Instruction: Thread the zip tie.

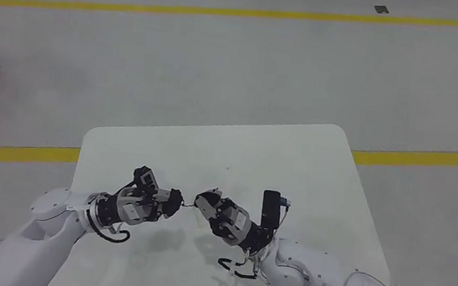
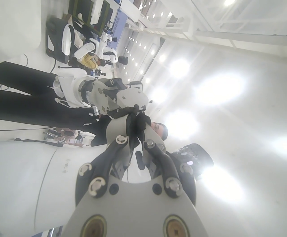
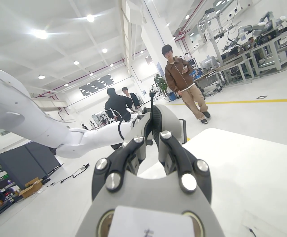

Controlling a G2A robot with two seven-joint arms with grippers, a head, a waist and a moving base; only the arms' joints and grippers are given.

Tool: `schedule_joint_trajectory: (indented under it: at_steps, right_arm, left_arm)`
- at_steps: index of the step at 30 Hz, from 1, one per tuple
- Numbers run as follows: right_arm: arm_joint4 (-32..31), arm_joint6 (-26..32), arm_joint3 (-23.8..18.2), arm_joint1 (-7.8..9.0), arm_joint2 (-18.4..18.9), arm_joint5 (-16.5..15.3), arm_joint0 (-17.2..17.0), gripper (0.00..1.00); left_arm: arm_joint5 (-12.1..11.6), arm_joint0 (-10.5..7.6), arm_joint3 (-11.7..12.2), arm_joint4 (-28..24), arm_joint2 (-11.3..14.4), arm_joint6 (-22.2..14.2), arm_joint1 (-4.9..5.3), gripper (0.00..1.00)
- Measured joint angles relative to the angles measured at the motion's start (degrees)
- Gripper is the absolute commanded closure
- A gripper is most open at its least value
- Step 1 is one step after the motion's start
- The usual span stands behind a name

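Above the white table, the left gripper and right gripper meet tip to tip; each has fingers closed on the black zip tie, seemingly aligning tail with head.

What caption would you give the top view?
Left fingers and right fingers hold one thin zip tie between them above a white table.

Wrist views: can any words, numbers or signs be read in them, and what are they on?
"NFC", with a small wave sign beside it: on the white casing, left wrist view.
White label, right wrist view: a black mark, cut off, unreadable.
Blue sign far back in the hall, left wrist view: too small to read.
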Motion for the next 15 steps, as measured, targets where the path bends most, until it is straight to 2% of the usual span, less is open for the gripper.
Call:
schedule_joint_trajectory:
  at_steps: [7,15]
  right_arm:
    - [0.60,-0.53,0.60,-0.63,-0.22,0.00,0.05,1.00]
    - [0.53,-2.00,1.19,-0.65,0.97,0.00,-0.58,1.00]
  left_arm:
    - [0.35,-1.64,1.08,-0.30,1.14,0.02,-0.28,1.00]
    - [0.22,-2.19,1.43,-0.06,1.39,0.19,-0.33,1.00]
